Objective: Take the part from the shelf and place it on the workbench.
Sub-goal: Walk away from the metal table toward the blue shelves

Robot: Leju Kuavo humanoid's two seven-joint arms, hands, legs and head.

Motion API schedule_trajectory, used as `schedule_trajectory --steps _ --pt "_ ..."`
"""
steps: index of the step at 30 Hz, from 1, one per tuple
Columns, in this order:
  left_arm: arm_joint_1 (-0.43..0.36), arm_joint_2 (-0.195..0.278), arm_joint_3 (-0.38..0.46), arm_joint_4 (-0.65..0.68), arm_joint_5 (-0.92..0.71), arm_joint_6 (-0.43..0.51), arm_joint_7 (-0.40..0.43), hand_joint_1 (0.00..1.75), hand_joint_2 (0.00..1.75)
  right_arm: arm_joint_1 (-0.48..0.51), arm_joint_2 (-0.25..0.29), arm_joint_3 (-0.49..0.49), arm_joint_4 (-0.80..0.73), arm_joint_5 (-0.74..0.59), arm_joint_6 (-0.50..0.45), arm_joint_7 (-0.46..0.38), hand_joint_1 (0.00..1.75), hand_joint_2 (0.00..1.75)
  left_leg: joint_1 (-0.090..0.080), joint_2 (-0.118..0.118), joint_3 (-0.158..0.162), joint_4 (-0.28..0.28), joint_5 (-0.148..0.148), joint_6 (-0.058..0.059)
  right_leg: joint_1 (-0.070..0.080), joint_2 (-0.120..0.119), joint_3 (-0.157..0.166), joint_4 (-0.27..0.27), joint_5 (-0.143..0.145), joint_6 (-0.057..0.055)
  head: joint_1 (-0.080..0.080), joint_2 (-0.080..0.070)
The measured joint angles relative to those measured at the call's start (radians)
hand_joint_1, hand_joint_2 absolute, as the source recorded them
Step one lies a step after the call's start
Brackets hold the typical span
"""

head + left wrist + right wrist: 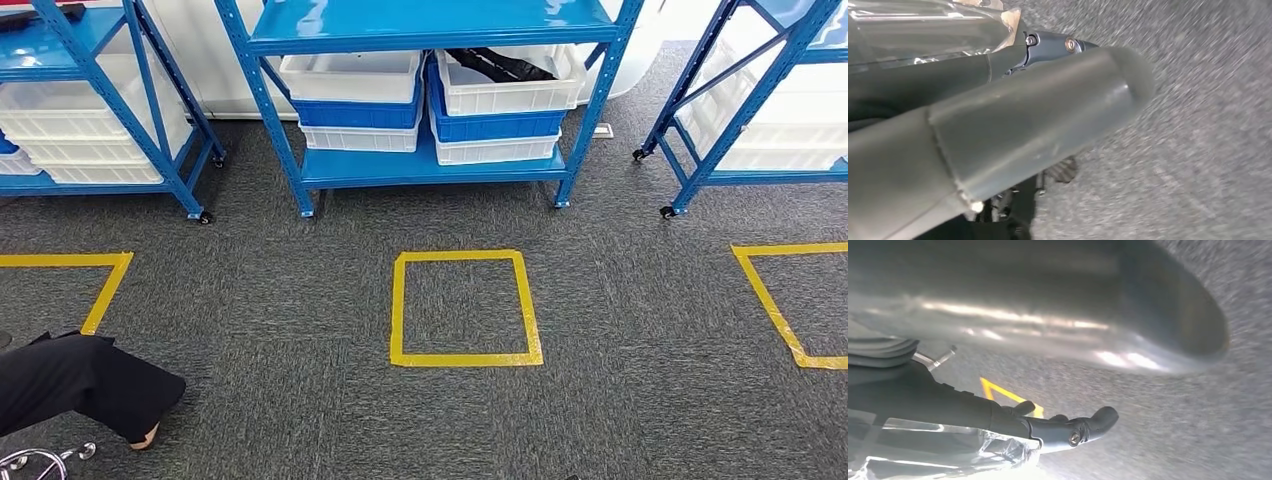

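Approach step, nothing grasped yet. Left hand (pixel 1038 120) hangs over carpet (pixel 1208 150), thick thumb blocks fingers; spread cannot be told. Right hand (pixel 1058 390) also over carpet, dark fingers (pixel 1093 422) extended, thumb well apart from them, nothing between. Part probably dark item (pixel 500 64) in upper white bin (pixel 510 95) on blue shelf (pixel 430 165), far ahead of both hands' fingers. Next: walk toward shelf past yellow tape square (pixel 466 308), raise arm, reach into bin.
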Motion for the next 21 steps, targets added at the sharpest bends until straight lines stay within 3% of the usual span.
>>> schedule_trajectory --steps 3,4,5,7,9,11,13,15,16,17,19,20,21 --pt "0.007 0.004 -0.008 0.005 -0.01 -0.004 0.001 0.0 0.0 0.002 -0.004 -0.009 0.001 -0.002 0.0 -0.009 0.0 0.0 0.029 -0.004 -0.011 0.049 -0.033 -0.051 -0.025 0.001 0.063 -0.131 0.066 0.057 0.005 0.0" --pt "0.007 0.007 -0.01 0.007 -0.014 -0.004 0.0 0.0 0.0 0.002 -0.002 -0.011 0.003 -0.003 0.0 -0.012 0.0 0.0 0.035 -0.004 -0.021 0.08 -0.052 -0.072 -0.032 0.004 0.079 -0.164 0.076 0.061 0.011 0.0" --pt "0.006 0.011 -0.013 0.008 -0.017 -0.005 0.0 0.0 0.0 0.003 -0.001 -0.014 0.004 -0.004 0.0 -0.014 0.0 0.0 0.037 -0.003 -0.031 0.105 -0.068 -0.088 -0.035 0.006 0.081 -0.17 0.073 0.053 0.016 0.0" --pt "0.006 0.016 -0.018 0.01 -0.02 -0.006 -0.002 0.0 0.0 0.004 0.001 -0.018 0.007 -0.005 0.0 -0.015 0.0 0.0 0.035 -0.002 -0.044 0.135 -0.087 -0.109 -0.038 0.007 0.075 -0.151 0.058 0.019 0.013 0.0" --pt "0.008 0.021 -0.021 0.012 -0.021 -0.006 -0.002 0.0 0.0 0.004 0.002 -0.021 0.008 -0.005 0.0 -0.015 0.0 0.0 0.033 0.001 -0.048 0.145 -0.098 -0.116 -0.036 0.005 0.077 -0.141 0.049 0.001 -0.001 0.0" --pt "0.007 0.022 -0.021 0.012 -0.021 -0.007 -0.003 0.0 0.0 0.003 0.002 -0.023 0.008 -0.005 0.0 -0.015 0.0 0.0 0.031 0.016 -0.088 0.219 -0.137 -0.11 -0.027 0.002 0.08 -0.142 0.047 -0.005 -0.013 0.0" --pt "0.006 0.021 -0.025 0.013 -0.024 -0.011 -0.003 0.0 0.0 0.004 0.001 -0.026 0.008 -0.005 0.0 -0.015 0.0 0.0 0.022 0.03 -0.173 0.361 -0.189 -0.095 -0.014 -0.002 0.08 -0.144 0.047 -0.007 -0.023 0.0" --pt "0.008 0.019 -0.032 0.015 -0.033 -0.017 -0.002 0.0 0.0 0.005 0.001 -0.032 0.008 -0.004 0.0 -0.016 0.0 0.0 0.003 0.032 -0.237 0.448 -0.196 -0.067 0.008 -0.003 0.081 -0.145 0.044 -0.01 -0.025 0.0" --pt "0.009 0.019 -0.035 0.016 -0.037 -0.018 -0.002 0.0 0.0 0.005 0.001 -0.035 0.008 -0.002 0.0 -0.017 0.0 0.0 -0.012 0.031 -0.242 0.439 -0.173 -0.044 0.022 -0.003 0.084 -0.146 0.042 -0.013 -0.025 0.0" --pt "0.009 0.019 -0.038 0.017 -0.041 -0.019 -0.002 0.0 0.0 0.005 0.001 -0.039 0.008 0.0 0.0 -0.018 0.0 0.0 -0.031 0.03 -0.231 0.398 -0.138 -0.012 0.037 -0.003 0.089 -0.15 0.04 -0.017 -0.025 0.0" --pt "0.01 0.028 -0.044 0.016 -0.044 -0.017 -0.001 0.0 0.0 0.005 0.008 -0.045 0.009 0.009 0.0 -0.018 0.0 0.0 -0.078 0.018 -0.179 0.275 -0.068 0.077 0.057 -0.003 0.101 -0.161 0.036 -0.026 -0.016 0.0" --pt "0.01 0.037 -0.046 0.016 -0.045 -0.016 -0.001 0.0 0.0 0.004 0.015 -0.047 0.011 0.013 0.0 -0.019 0.0 0.0 -0.095 0.012 -0.155 0.227 -0.051 0.107 0.059 -0.002 0.108 -0.167 0.034 -0.027 -0.008 0.0" --pt "0.009 0.041 -0.048 0.016 -0.046 -0.014 -0.001 0.0 0.0 0.002 0.016 -0.049 0.012 0.017 0.0 -0.018 0.0 0.0 -0.107 0.006 -0.137 0.195 -0.044 0.125 0.055 -0.001 0.112 -0.172 0.033 -0.027 -0.004 0.0"
